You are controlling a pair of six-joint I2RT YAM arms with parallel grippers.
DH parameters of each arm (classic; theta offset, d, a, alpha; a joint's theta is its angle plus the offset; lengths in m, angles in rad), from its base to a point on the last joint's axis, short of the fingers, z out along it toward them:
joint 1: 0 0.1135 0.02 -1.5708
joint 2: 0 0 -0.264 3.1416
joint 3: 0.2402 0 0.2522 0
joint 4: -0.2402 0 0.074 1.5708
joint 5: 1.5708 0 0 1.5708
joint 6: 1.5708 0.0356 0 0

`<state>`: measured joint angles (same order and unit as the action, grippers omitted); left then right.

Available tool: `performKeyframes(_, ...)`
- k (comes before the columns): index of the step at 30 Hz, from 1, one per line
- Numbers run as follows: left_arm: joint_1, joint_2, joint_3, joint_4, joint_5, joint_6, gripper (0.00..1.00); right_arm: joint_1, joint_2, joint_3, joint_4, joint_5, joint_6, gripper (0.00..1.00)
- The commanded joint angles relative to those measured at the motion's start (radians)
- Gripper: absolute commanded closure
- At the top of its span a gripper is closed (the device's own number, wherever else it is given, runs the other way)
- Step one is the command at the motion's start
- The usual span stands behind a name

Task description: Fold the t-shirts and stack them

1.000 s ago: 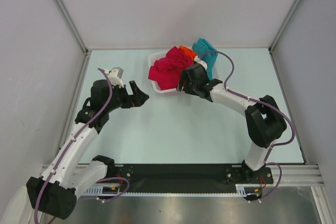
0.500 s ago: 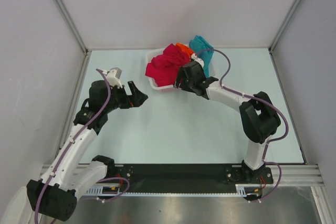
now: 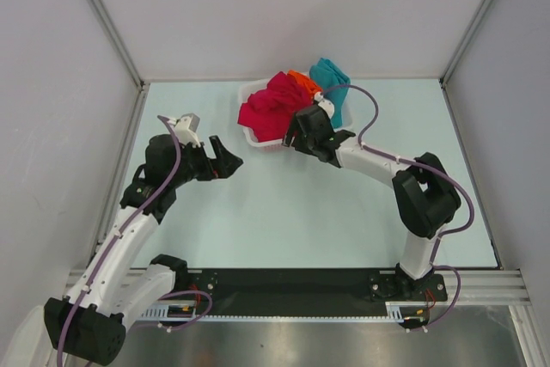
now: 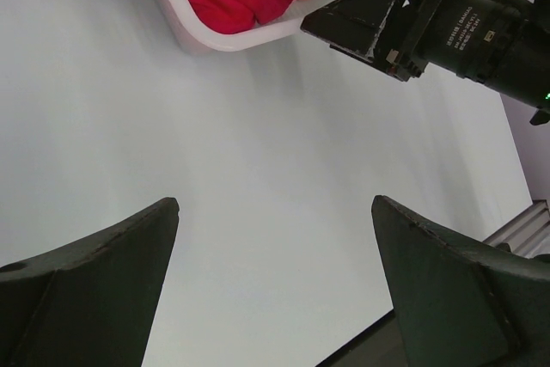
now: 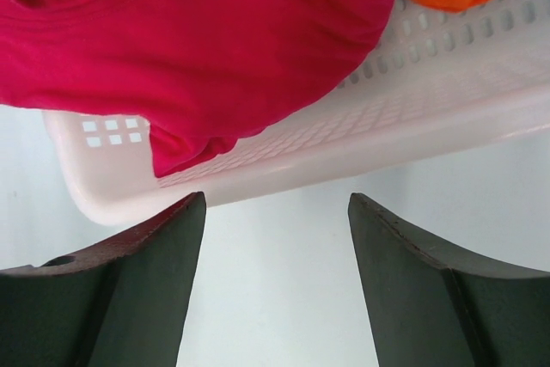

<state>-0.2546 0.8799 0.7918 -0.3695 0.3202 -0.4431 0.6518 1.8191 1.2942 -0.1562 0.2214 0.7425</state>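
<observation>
Crumpled t-shirts fill a white slatted basket (image 3: 250, 136) at the back middle of the table: a crimson red one (image 3: 271, 109) in front, an orange one (image 3: 302, 83) behind it, a teal one (image 3: 333, 82) at the right. My right gripper (image 3: 292, 141) hovers just in front of the basket's near rim (image 5: 344, 174), open, nothing between its fingers; the red shirt (image 5: 189, 40) hangs over the left rim. My left gripper (image 3: 230, 161) is open and empty over bare table, left of the basket.
Grey walls and metal posts enclose the pale table (image 3: 292, 212). The right arm (image 4: 455, 23) crosses the top of the left wrist view. A black rail (image 3: 292, 285) holds both arm bases at the near edge.
The basket with its shirts slid slightly left and back. My right gripper followed it leftward, staying open. The left gripper barely moved.
</observation>
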Motion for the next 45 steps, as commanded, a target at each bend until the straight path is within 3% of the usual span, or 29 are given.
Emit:
performKeyframes(1, 0.009, -0.036, -0.012, 0.047, 0.043, 0.023, 0.0, 0.069, -0.009, -0.003, 0.047, 0.09, 0.135, 0.27)
performKeyframes(7, 0.009, -0.082, -0.005, 0.027, 0.066, 0.063, 0.0, 0.169, 0.071, 0.073, 0.107, 0.345, 0.195, 0.28)
performKeyframes(15, 0.011, -0.121, 0.043, -0.081, 0.043, 0.135, 0.0, 0.23, 0.206, 0.238, 0.093, 0.633, 0.101, 0.27)
performKeyframes(25, 0.012, -0.099, 0.061, -0.101, 0.042, 0.165, 0.0, 0.224, 0.256, 0.324, 0.11, 0.665, 0.029, 0.28)
performKeyframes(28, 0.014, -0.094, 0.061, -0.105, 0.033, 0.173, 0.0, 0.212, 0.263, 0.314, 0.109, 0.642, 0.032, 0.42)
performKeyframes(29, 0.014, -0.093, 0.061, -0.108, 0.028, 0.175, 0.0, 0.21, 0.261, 0.307, 0.11, 0.642, 0.037, 0.74)
performKeyframes(30, 0.015, -0.087, 0.061, -0.106, 0.029, 0.175, 0.0, 0.209, 0.256, 0.301, 0.107, 0.645, 0.043, 0.86)
performKeyframes(31, 0.015, -0.084, 0.064, -0.106, 0.028, 0.173, 0.0, 0.204, 0.255, 0.295, 0.103, 0.647, 0.052, 0.89)
performKeyframes(33, 0.018, -0.076, 0.064, -0.103, 0.033, 0.172, 0.0, 0.192, 0.262, 0.303, 0.066, 0.618, 0.06, 0.84)
performKeyframes(34, 0.018, -0.076, 0.066, -0.098, 0.037, 0.17, 0.0, 0.181, 0.267, 0.316, 0.032, 0.609, 0.078, 0.7)
performKeyframes(37, 0.018, -0.068, 0.064, -0.088, 0.052, 0.162, 0.0, 0.174, 0.267, 0.313, 0.007, 0.602, 0.089, 0.43)
performKeyframes(41, 0.02, -0.073, 0.058, -0.082, 0.054, 0.161, 0.0, 0.174, 0.269, 0.312, -0.012, 0.608, 0.09, 0.33)
performKeyframes(45, 0.021, -0.085, 0.05, -0.085, 0.056, 0.161, 0.0, 0.172, 0.276, 0.33, -0.013, 0.607, 0.081, 0.32)
